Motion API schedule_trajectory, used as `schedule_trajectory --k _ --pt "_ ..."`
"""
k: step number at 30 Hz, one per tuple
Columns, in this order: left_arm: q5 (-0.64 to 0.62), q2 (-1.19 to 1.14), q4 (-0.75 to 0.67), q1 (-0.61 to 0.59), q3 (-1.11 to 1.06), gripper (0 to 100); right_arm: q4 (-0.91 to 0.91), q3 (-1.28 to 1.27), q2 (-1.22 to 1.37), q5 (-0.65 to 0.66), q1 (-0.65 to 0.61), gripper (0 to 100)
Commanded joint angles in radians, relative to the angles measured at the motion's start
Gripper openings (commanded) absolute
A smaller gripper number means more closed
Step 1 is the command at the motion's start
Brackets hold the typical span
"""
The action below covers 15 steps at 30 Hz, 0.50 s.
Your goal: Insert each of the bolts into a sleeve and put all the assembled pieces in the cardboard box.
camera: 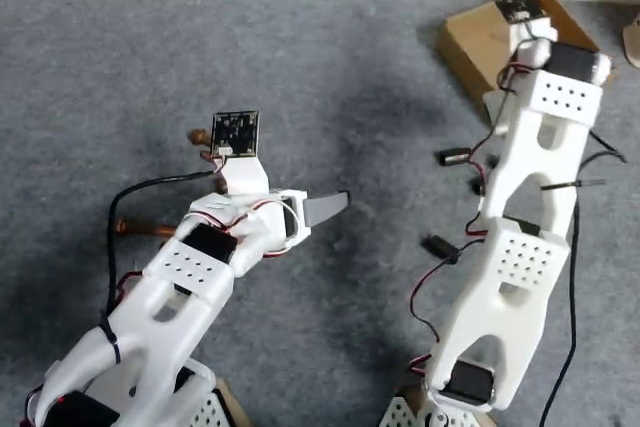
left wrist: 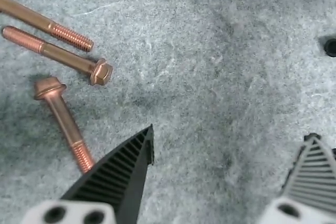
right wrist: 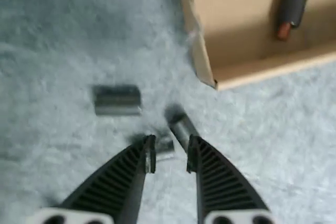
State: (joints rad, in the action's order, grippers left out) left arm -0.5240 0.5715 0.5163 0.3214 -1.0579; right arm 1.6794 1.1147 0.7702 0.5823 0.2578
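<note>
Left gripper [left wrist: 231,136] hangs over the grey table [left wrist: 210,51], fingers wide apart and holding nothing. Three copper bolts [left wrist: 52,53] lie loose just beside it. Right gripper [right wrist: 170,145] has fingers narrowly apart above a dark sleeve [right wrist: 181,127], with a second sleeve [right wrist: 116,99] near. Farther off, the cardboard box [right wrist: 262,69] contains one assembled piece [right wrist: 293,1].

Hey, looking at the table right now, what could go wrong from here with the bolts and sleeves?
1. The right gripper points at a small sleeve with a tilted sleeve close beside it. Closing on one may well knock the other away.
2. The nearest bolt lies beside one finger of the wide-open left gripper, with two more bolts close by. A grab could catch two bolts or roll one off.
</note>
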Motion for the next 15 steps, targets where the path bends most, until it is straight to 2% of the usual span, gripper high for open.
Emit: schedule_trajectory --k 1,15 --pt "0.008 0.002 -0.015 -0.010 0.007 40 0.019 0.045 -0.013 0.078 0.056 9.8" --pt "0.008 0.002 -0.017 -0.004 -0.002 40 0.074 0.050 0.159 0.400 0.154 9.8"
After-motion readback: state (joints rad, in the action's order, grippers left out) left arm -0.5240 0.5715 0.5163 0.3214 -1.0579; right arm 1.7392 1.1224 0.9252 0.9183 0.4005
